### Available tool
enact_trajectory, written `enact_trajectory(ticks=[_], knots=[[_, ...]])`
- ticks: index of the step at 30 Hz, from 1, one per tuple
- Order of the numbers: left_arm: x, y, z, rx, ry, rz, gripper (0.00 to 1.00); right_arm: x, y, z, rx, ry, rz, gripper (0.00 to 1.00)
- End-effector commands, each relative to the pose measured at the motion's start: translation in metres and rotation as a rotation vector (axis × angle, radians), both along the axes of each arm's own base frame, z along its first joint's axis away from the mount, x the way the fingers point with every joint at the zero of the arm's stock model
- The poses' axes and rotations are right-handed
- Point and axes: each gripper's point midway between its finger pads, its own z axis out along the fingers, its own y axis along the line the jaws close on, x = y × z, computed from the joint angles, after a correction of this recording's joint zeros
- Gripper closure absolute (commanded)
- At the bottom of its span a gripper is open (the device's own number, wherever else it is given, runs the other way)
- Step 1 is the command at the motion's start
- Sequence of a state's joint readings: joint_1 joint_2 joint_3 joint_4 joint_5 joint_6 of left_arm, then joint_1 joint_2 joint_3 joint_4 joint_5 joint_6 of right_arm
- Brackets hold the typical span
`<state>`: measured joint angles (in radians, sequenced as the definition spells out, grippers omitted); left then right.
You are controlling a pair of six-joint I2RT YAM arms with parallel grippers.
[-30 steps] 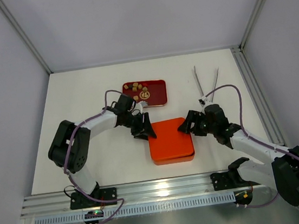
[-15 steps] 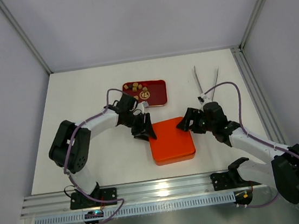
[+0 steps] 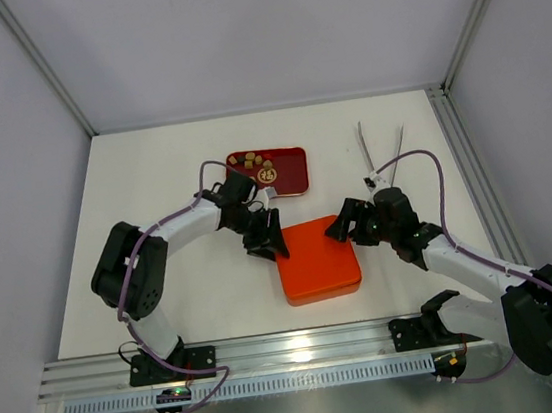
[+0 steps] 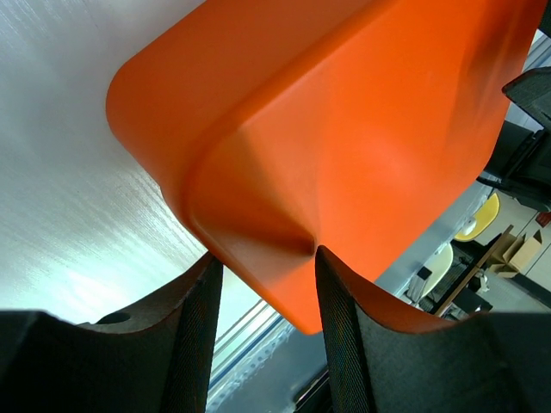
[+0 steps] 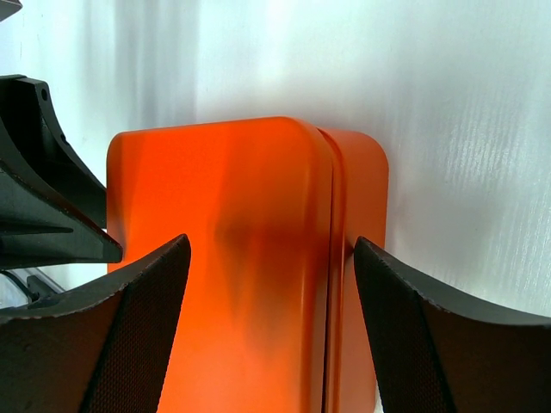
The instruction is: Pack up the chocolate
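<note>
While the orange box [image 3: 318, 260] lies mid-table, a lid seam showing along one side, the dark red tray [image 3: 292, 176] sits just behind it. The left gripper [image 3: 272, 246] pinches the box's left corner. The right gripper [image 3: 343, 228] stands wide over the far-right corner, clamping nothing (as far as I can judge). Both should move level and together. The chocolate [image 3: 258, 167] lies in the tray.

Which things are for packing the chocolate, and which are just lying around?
For the job:
- small brown and tan chocolate pieces
- dark red shallow tray holding them
- orange square box with its lid

Just lying about:
- thin metal tweezers, untouched at the far right of the table
</note>
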<state>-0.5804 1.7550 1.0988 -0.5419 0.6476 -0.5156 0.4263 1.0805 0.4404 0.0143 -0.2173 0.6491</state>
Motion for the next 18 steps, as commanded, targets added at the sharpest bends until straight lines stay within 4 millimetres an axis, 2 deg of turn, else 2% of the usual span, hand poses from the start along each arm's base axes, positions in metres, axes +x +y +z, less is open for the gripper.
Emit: enact_trajectory(ticks=[1,18], knots=[[0.0104,-0.0235,0.0286,-0.103,-0.078,-0.045,0.54,0.0089,0.0263,0.0388,0.094,-0.094,0.076,0.23],[0.0081,-0.028,0.0378,-0.09,-0.1,-0.074,0.52,0.0092,0.0302,0.0401,0.098,-0.094,0.083,0.23]])
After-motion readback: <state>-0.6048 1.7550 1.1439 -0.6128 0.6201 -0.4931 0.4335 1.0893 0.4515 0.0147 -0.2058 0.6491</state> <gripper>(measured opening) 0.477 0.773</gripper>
